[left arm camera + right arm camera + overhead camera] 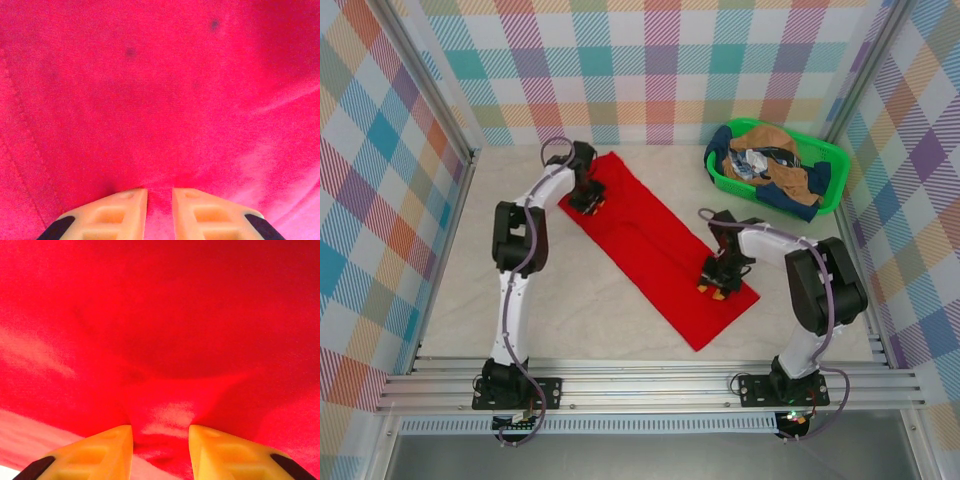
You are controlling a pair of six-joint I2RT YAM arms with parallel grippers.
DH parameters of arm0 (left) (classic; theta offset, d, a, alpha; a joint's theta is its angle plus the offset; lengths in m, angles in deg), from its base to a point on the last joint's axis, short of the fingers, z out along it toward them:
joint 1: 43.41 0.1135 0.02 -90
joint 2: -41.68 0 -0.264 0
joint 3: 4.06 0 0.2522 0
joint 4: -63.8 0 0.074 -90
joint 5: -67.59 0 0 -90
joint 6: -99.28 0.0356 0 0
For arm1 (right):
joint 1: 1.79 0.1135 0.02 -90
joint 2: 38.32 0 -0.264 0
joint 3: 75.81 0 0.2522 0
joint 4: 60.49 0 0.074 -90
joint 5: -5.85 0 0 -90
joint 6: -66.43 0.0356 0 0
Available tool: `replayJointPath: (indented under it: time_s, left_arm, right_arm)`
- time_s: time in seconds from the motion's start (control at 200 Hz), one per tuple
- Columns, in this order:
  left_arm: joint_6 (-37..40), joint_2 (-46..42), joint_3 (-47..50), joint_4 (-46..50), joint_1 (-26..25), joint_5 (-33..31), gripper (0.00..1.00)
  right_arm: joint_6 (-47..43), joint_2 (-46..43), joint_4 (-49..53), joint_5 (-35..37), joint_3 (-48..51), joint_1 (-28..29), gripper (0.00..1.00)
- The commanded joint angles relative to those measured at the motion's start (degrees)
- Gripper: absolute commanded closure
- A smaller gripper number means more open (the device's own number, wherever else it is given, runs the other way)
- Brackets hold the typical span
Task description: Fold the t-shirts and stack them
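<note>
Down on the red t-shirt [650, 240] at both ends. At the left gripper [159, 200]: jaws almost together, red cloth lying under the gap. At the right gripper [161, 440]: jaws a little wider, part open on the same cloth. From above, folded into a long narrow strip, flat on the table [520, 300], running diagonally from far left to near right. Long axis joining the two tools: left gripper at the far end, right gripper at the near end, each nearer its own end. Probably calls for carrying one end along that axis onto the other, halving the strip. In the green basket [836, 160], far right and well apart from the strip, a heap of other shirts [775, 165]
</note>
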Motion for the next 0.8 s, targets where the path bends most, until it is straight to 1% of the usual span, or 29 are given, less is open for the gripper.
replayJointPath:
  time_s: [0.0, 0.08, 0.245, 0.35, 0.445, 0.515, 0.615, 0.68, 0.745, 0.795]
  left_arm:
    - [1.93, 9.99, -12.70, 5.92, -1.32, 0.42, 0.78]
    - [0.91, 13.73, -18.53, 4.80, -2.63, 1.98, 0.77]
    - [-2.15, 16.00, -18.49, -3.75, -4.52, 4.71, 0.76]
    - [-4.24, 17.78, -19.09, -8.93, -5.07, 7.29, 0.76]
    - [-4.58, 19.61, -21.71, -9.93, -5.05, 7.72, 0.76]
    - [-4.80, 20.95, -23.58, -11.11, -4.92, 8.73, 0.76]
    - [-4.35, 22.28, -26.71, -10.93, -4.57, 10.09, 0.75]
    - [-3.27, 21.91, -28.73, -8.61, -4.31, 9.85, 0.73]
    - [-1.58, 19.67, -29.57, -5.63, -3.97, 8.26, 0.68]
    - [0.18, 16.41, -29.49, -2.49, -3.86, 5.46, 0.64]
  right_arm:
    - [5.57, -0.25, 1.17, -2.56, 1.43, 5.89, 0.65]
    - [8.44, 0.71, -0.50, -4.03, 1.51, 9.91, 0.65]
    - [13.76, 4.38, -5.34, -7.14, -0.43, 16.17, 0.65]
    - [17.72, 7.19, -8.79, -9.01, -2.22, 18.64, 0.65]
    - [20.99, 9.83, -12.28, -10.13, -4.11, 19.82, 0.65]
    - [22.26, 11.71, -13.05, -10.08, -5.96, 19.89, 0.65]
    - [23.46, 12.77, -12.95, -9.01, -7.84, 20.24, 0.65]
    - [23.58, 11.97, -11.30, -7.19, -8.43, 20.53, 0.65]
    - [23.09, 9.42, -9.67, -4.17, -8.02, 20.55, 0.64]
    - [21.98, 6.63, -7.44, -1.08, -8.14, 20.55, 0.62]
